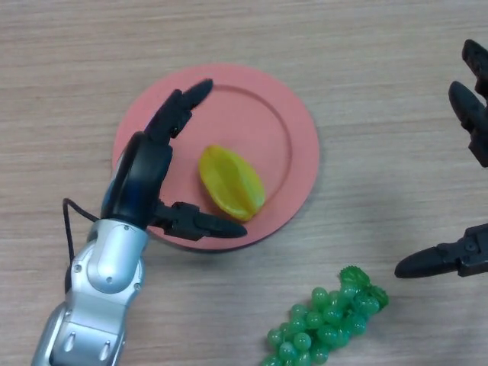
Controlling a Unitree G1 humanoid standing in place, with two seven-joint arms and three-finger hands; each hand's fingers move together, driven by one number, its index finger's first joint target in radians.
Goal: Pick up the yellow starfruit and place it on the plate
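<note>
One round pink plate, one glossy yellow starfruit and one bunch of green plastic grapes lie on the pale wood-grain surface. The starfruit is oval and ridged, its ends pointing far-left and near-right, and it rests on the plate, toward the near rim. The left robot hand hovers over the plate's left side, fingers straight and spread wide from the thumb, which reaches just near of the fruit; it holds nothing. The right robot hand sits at the right edge, open and empty, well apart from the plate.
</note>
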